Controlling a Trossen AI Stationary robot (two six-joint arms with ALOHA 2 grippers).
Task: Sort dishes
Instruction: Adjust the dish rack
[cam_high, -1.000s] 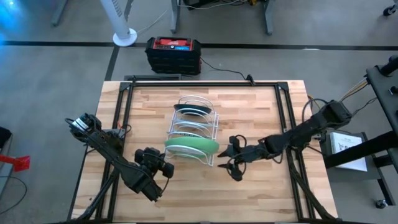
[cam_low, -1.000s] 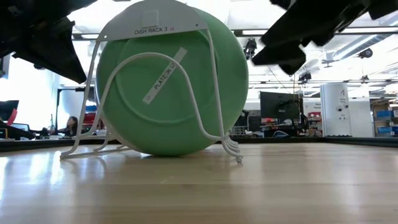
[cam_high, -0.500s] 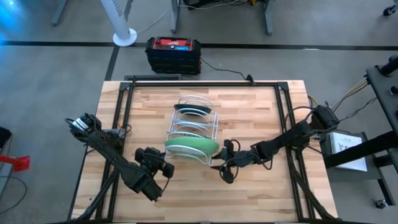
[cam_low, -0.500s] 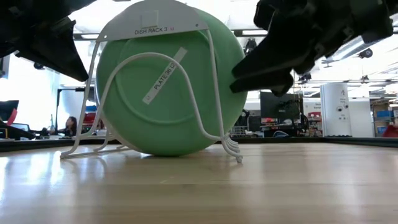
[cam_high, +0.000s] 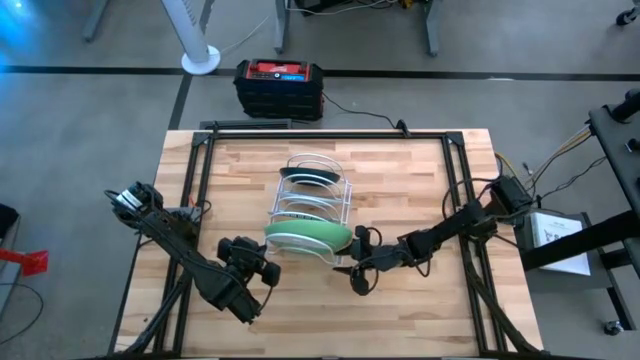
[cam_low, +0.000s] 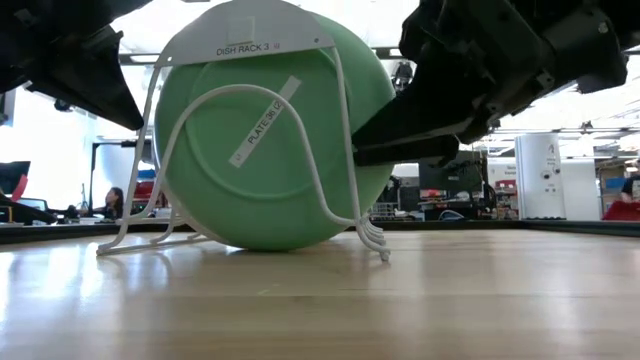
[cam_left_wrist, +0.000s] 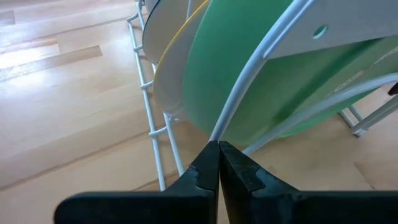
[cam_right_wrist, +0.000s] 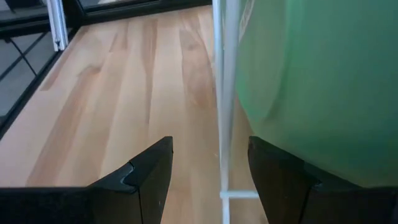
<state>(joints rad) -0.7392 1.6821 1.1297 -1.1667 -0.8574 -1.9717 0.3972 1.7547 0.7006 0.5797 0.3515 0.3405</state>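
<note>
A white wire rack stands mid-table with plates upright in its slots. The plain light green plate is in the nearest slot, its lower rim on the table; the dark teal plate is at the far end. A yellowish-rimmed plate and a pale one stand between them. My right gripper is open at the green plate's right rim, its fingers on either side of a rack wire. My left gripper is shut, its tips just left of the rack's near corner. My right gripper comes level from the table's right, with one finger outside the rack wire and the other finger by the green plate's rim. I cannot tell whether either finger touches the plate or the wire.
A black metal frame runs round the wooden table top. There is bare wood left of the rack and along the near edge. A red and black box sits on the floor beyond the far edge.
My right gripper has gone toward the table's left and down, from open table up to the green plate's right rim and the rack's near right corner. Its fingers have stayed open. The plates and rack have not moved.
</note>
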